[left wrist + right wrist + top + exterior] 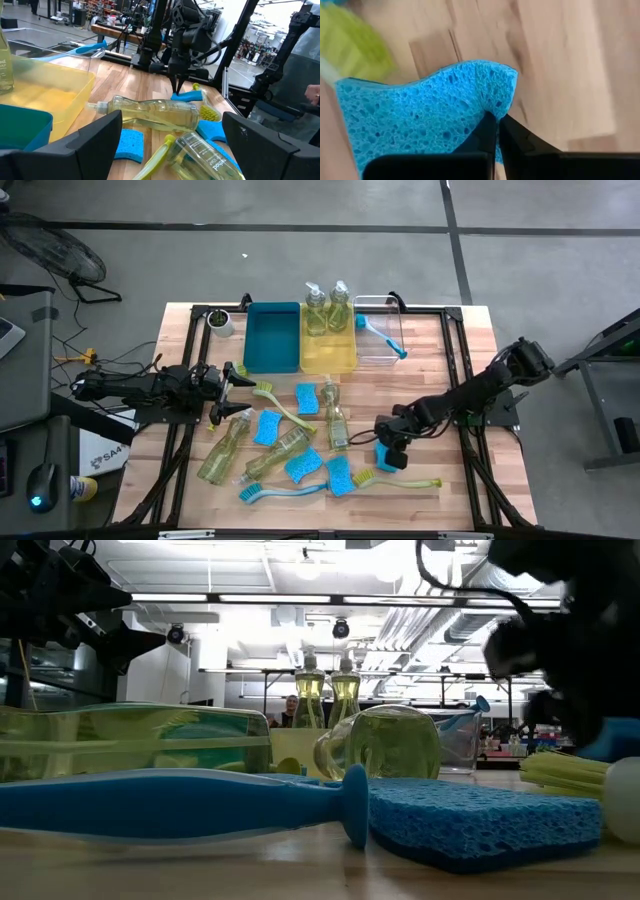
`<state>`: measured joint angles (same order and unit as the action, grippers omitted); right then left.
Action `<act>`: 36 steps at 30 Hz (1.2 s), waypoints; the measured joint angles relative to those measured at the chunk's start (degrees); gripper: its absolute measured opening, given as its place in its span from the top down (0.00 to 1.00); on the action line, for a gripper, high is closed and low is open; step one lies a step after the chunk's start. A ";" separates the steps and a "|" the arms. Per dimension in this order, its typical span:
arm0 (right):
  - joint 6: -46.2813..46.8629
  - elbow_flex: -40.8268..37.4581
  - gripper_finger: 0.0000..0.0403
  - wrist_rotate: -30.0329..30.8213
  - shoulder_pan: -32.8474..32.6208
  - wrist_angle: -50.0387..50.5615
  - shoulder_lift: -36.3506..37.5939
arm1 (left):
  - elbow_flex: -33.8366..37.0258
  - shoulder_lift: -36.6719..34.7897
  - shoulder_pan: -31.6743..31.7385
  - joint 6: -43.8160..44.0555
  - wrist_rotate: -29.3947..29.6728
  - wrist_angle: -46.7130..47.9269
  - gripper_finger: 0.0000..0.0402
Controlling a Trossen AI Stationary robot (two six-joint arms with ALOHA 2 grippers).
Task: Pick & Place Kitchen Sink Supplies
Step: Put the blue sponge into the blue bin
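**Right hand pinches a sponge at the near side of the surface**

From above, the right hand (pixel 391 452) is down on a blue sponge (pixel 386 459) beside the yellow-green brush (pixel 398 481), its fingers closed on the sponge's edge. The left hand (pixel 222 385) waits wide open, holding nothing, near the teal bin (pixel 271 337). Two soap bottles (pixel 327 308) stand upright in the yellow bin (pixel 329 355), and a blue brush (pixel 380 337) lies in the clear bin (pixel 380 330), which suggests each bin takes one kind of item. More sponges, fallen bottles and a second blue brush (pixel 280 491) lie scattered across the wooden surface (pixel 440 380). A small white cup (pixel 220 322) sits at the far left corner.

At table height, that blue brush handle (pixel 180 805) and a sponge (pixel 480 825) fill the foreground, with a bottle lying behind them; beyond is a workshop with strip lights and ducting.

The left wrist view looks between its own spread fingers (pixel 90 145) at a lying bottle (pixel 150 111) and, farther off, the right hand (pixel 179 87) pointing straight down onto its sponge (pixel 186 96). Shelving and equipment crowd the room behind.

The right wrist view shows the fingertips (pixel 490 132) shut on the wavy rim of the sponge (pixel 420 115). Such a thin bite at the edge probably holds because the sponge is light, though it may droop or slip when lifted.
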<state>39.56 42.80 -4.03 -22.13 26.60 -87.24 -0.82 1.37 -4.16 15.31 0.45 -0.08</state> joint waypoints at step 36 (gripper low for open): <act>-29.70 20.68 1.00 27.53 9.75 -1.43 0.13 | 0.00 -0.01 0.02 0.00 0.00 0.00 0.15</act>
<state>9.86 63.48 23.50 -12.38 25.17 -87.11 -0.82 1.36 -4.14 15.31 0.45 -0.08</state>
